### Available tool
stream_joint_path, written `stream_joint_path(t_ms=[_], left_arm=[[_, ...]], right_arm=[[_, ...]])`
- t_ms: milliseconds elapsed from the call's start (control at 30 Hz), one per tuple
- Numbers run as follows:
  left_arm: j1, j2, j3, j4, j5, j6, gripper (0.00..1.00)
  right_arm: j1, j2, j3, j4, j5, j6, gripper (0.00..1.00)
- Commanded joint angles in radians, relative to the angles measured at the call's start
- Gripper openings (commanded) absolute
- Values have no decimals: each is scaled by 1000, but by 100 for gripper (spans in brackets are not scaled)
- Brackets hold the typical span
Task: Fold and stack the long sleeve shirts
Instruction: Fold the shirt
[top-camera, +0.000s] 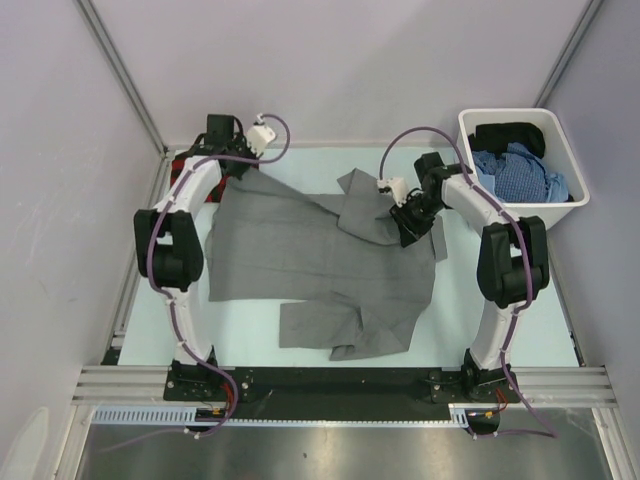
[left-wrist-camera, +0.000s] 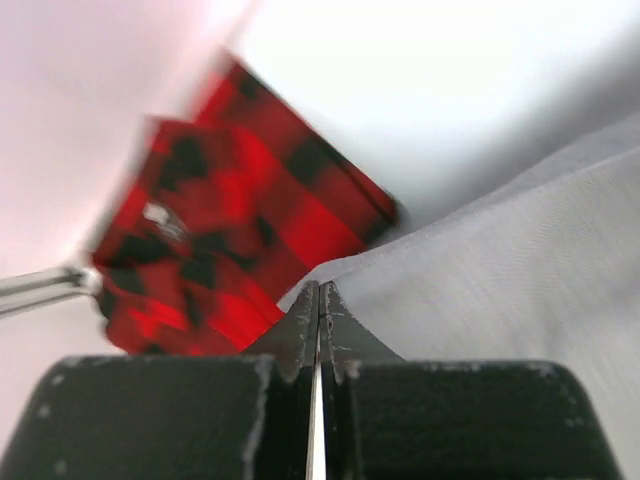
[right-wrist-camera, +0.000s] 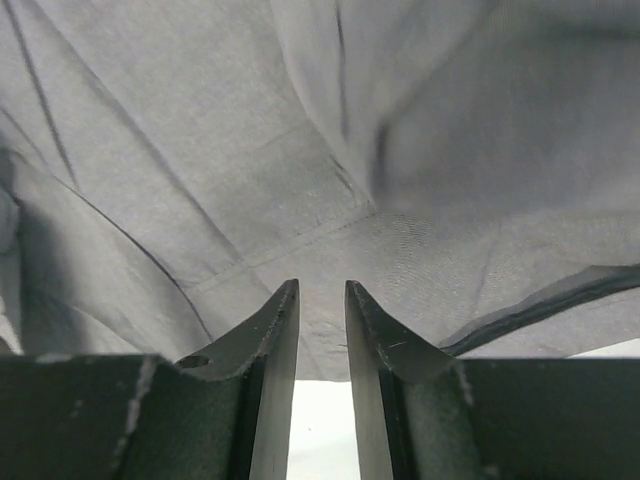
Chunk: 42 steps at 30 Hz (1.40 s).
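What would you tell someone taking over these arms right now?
Left pincer: shut, apparently pinching the far-left edge of the grey shirt.
Right pincer: slightly open, holding nothing, low over the shirt's right side.
The grey shirt is spread out and rumpled between the arms. The plaid shirt is in the far-left corner, too blurred to tell whether it is folded.
Done: nothing is stacked.
Left: fold the grey shirt, then stack the two.

Your top camera looked steeply down over the whole desk (top-camera: 240, 338). Your wrist cameras peered close past the left claw (left-wrist-camera: 319, 300) and right claw (right-wrist-camera: 322, 300); all three views shared the grey shirt (top-camera: 300, 250).
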Motion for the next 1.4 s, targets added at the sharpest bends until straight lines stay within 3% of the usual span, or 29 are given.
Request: stream_joint_path(t_ms=[0, 200, 233, 267, 333, 367, 467, 633, 733, 900, 1167, 1367], left_arm=[[14, 123, 172, 155, -106, -185, 0], [22, 299, 341, 200, -168, -248, 1], [22, 314, 356, 194, -178, -247, 9], [23, 334, 380, 173, -178, -247, 29], [31, 332, 396, 140, -159, -254, 49], [37, 298, 393, 114, -136, -278, 64], [68, 183, 329, 94, -30, -326, 72], [89, -7, 201, 56, 61, -352, 76], [89, -133, 71, 54, 101, -355, 86], [89, -268, -53, 70, 113, -359, 88], [89, -333, -158, 68, 102, -363, 89], [91, -313, -158, 60, 70, -355, 89]], right_arm=[[-12, 11, -30, 7, 51, -42, 30], [-35, 33, 25, 6, 89, -24, 31], [-35, 33, 53, 7, 69, -4, 36], [-35, 36, 76, 9, 57, 11, 39], [-31, 39, 142, 36, 16, 60, 47], [-29, 45, 159, 50, 13, 83, 50], [-25, 94, 254, 101, -1, 201, 60], [-49, 243, 404, 182, -33, 401, 61], [-60, 304, 441, 208, -56, 499, 57], [-98, 352, 417, 256, -112, 662, 57], [-127, 462, 513, 343, -221, 743, 55], [-152, 528, 614, 394, -311, 818, 40]])
